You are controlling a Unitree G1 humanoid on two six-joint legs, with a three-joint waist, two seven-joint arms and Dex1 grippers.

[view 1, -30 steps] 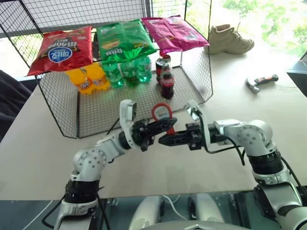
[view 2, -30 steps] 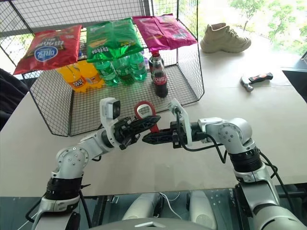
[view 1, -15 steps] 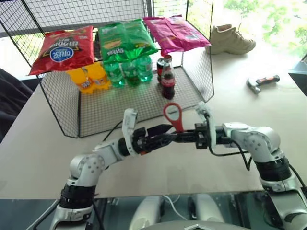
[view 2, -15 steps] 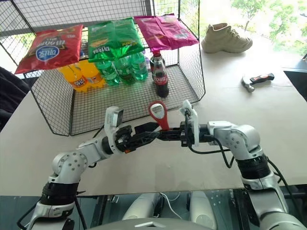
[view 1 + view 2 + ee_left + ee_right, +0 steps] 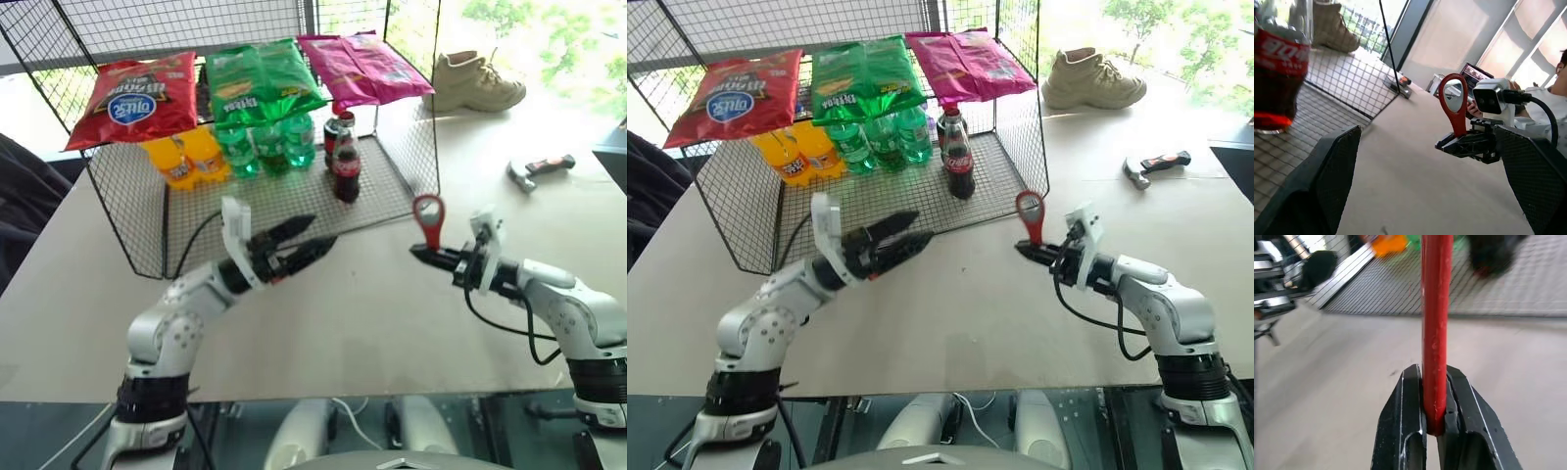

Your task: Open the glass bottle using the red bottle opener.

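Right gripper (image 5: 1024, 252): fingers pressed together on the handle of the red bottle opener (image 5: 1030, 216), which stands upright with its oval ring head on top. In the right wrist view the red handle sits squarely between the two black pads (image 5: 1411, 421), pinched at its very bottom.
Left gripper (image 5: 309, 247): spread wide and holding nothing, hovering above the table (image 5: 353, 313) just in front of the wire basket (image 5: 132, 230), pointing roughly toward the glass bottle (image 5: 344, 168).
Glass bottle: upright on the mesh floor inside the wire basket, near its front right corner. A plastic cola bottle (image 5: 336, 130) stands right behind it, with green bottles (image 5: 266, 145) and orange bottles (image 5: 184, 157) to its left and snack bags (image 5: 253, 78) lying across the top.
Red bottle opener: outside the wire basket, off its front right corner and well clear of the bottle.
Elsewhere: a hammer-like tool (image 5: 537, 166) and a shoe (image 5: 473, 82) lie on the table, to the right of the wire basket.
Step in hand: the opener is settled in the right gripper and the left one is free, so I read this as the approach to the bottle; the cap looks untouched.
Next move: likely the left gripper reaches in and steadies the bottle's body, then the ring head has to drop over the cap. With such a low pinch, the handle could pivot under prying load.
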